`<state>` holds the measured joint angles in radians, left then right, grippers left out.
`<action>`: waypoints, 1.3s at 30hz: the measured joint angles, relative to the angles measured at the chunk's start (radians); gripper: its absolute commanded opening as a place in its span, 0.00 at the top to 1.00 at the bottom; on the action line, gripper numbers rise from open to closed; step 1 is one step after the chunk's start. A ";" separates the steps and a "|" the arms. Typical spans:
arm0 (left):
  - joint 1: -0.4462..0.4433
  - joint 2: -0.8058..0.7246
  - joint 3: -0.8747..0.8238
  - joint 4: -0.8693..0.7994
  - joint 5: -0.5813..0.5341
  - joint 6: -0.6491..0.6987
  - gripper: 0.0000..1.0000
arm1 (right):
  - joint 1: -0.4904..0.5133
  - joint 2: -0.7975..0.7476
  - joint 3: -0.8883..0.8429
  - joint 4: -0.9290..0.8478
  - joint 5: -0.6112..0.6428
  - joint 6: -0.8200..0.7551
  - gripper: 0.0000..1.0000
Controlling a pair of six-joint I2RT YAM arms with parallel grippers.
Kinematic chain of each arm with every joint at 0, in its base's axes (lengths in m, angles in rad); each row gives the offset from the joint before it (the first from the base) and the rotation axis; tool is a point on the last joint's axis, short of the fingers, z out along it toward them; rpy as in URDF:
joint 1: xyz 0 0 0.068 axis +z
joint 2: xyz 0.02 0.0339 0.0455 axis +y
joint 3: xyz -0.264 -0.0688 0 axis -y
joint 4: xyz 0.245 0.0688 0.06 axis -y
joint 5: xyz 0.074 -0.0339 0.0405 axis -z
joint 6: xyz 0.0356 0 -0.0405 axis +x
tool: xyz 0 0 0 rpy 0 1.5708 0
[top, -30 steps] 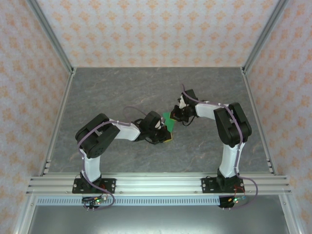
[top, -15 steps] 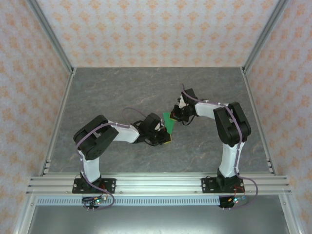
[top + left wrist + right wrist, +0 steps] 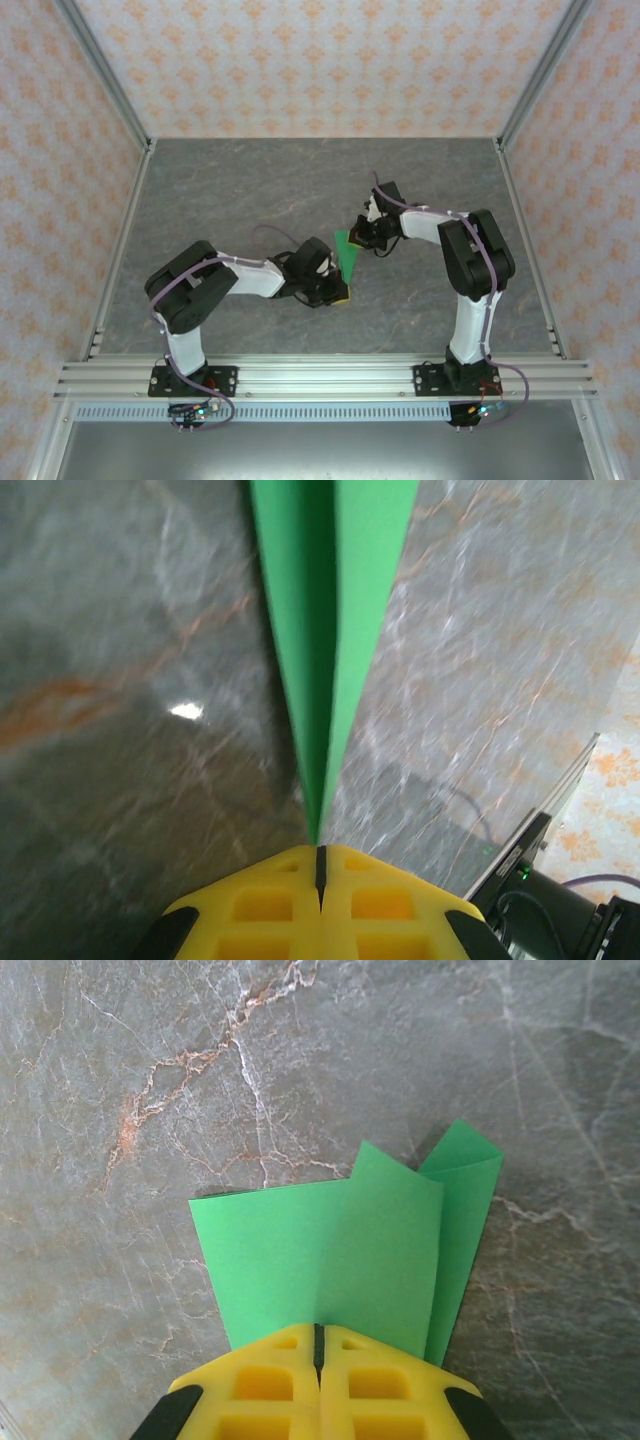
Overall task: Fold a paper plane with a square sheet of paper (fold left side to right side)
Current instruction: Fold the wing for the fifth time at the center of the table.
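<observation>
— Where's the paper (image 3: 347,252)?
— Around the middle of the table (image 3: 220,190), folded, spanning between both arms
— And the left pincer (image 3: 320,865)?
— Clamped tight on its narrow pointed tip
— The right pincer (image 3: 320,1343)?
— Closed on the wide end, where folded layers fan out past the yellow fingers

A bright glint is being thrown back by the glossy, stone-patterned table (image 3: 110,630). The green paper (image 3: 330,600) is being shown thin, matt and smooth, the yellow fingers (image 3: 270,880) as moulded plastic.
</observation>
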<state>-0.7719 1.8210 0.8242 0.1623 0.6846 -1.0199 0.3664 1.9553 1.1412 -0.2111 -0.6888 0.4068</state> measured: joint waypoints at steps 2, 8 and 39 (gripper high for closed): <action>0.003 -0.011 0.016 -0.053 0.008 0.010 1.00 | 0.000 0.000 0.000 0.000 0.000 0.000 1.00; 0.056 -0.018 0.141 -0.138 0.018 0.062 1.00 | 0.000 0.000 0.002 -0.003 0.000 0.000 1.00; 0.034 0.089 0.153 -0.124 0.015 0.150 1.00 | 0.000 0.003 0.007 -0.011 -0.002 0.000 1.00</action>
<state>-0.7380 1.9102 0.9771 0.0387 0.6994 -0.8696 0.3664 1.9587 1.1484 -0.2218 -0.6907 0.4065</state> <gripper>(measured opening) 0.051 0.048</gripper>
